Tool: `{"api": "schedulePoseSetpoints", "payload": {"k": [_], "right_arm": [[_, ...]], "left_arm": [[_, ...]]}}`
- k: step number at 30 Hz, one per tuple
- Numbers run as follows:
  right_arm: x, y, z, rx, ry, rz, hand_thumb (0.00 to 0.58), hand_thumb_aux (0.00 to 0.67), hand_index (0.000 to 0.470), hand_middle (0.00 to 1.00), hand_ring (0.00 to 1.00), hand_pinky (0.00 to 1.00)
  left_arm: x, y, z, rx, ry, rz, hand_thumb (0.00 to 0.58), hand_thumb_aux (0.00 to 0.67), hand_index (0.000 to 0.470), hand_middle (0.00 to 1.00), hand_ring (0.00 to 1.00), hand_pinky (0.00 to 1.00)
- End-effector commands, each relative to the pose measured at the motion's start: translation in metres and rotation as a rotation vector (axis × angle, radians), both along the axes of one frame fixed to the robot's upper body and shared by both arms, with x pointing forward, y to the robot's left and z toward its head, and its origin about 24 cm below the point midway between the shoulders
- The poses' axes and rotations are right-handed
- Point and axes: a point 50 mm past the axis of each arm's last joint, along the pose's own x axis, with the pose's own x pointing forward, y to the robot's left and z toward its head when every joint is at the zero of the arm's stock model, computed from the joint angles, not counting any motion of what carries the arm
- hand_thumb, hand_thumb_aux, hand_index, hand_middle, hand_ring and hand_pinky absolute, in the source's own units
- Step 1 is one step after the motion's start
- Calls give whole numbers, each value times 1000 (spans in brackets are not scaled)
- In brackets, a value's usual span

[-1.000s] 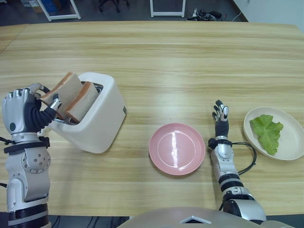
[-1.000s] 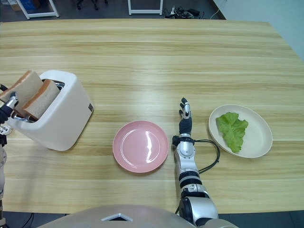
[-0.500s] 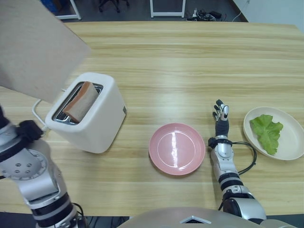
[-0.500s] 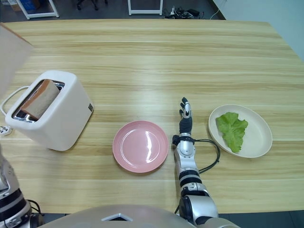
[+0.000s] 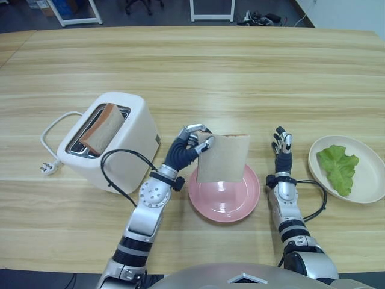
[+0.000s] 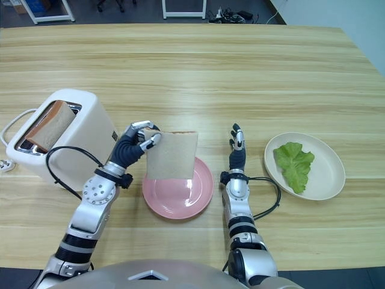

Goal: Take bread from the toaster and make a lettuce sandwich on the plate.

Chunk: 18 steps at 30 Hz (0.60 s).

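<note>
My left hand [image 5: 191,144] is shut on a slice of bread [image 5: 223,158] and holds it upright over the far left part of the pink plate [image 5: 231,205]. A second slice [image 5: 102,127] stands in the white toaster [image 5: 120,153] at the left. A lettuce leaf [image 5: 338,168] lies in the cream bowl [image 5: 373,186] at the right. My right hand [image 5: 281,147] is held above the table between the plate and the bowl, fingers straight and holding nothing.
The toaster's white cord and plug [image 5: 49,164] lie on the table to its left. A black cable [image 5: 313,198] loops beside my right forearm. Bare wooden tabletop [image 5: 228,78] stretches beyond the plate.
My left hand has carried one slice from the toaster, up past the camera, and down over the pink plate. The toaster has not moved. The right hand stayed put.
</note>
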Motion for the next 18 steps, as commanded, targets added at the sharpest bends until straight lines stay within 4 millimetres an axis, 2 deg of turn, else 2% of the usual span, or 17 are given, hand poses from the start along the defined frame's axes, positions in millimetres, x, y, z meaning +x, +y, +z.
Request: {"api": "schedulePoseSetpoints", "payload": {"k": [1,4,10,11,12,18], "right_arm": [[-20,-7,-27,0,142,-22,0,0,0,0,0,0],[-20,-8,-27,-3,144,-24,0,0,0,0,0,0],[-20,-6,-27,-2,145,-19,0,0,0,0,0,0],[-20,-6,-27,-3,145,-18,0,0,0,0,0,0],[-20,-7,-27,-3,145,-18,0,0,0,0,0,0],[-21,-7,-27,-4,147,-19,0,0,0,0,0,0]], "left_arm": [[-6,-5,-22,119,76,-54,580,670,470,1000,1000,1000],[-15,-4,-30,196,108,-95,580,670,470,1000,1000,1000],[-25,2,-33,332,111,-142,580,670,470,1000,1000,1000],[-26,4,-32,383,91,-136,520,455,319,639,639,639],[-25,7,-30,448,63,-116,0,0,0,0,0,0],[-19,18,2,702,-205,71,0,0,0,0,0,0]]}}
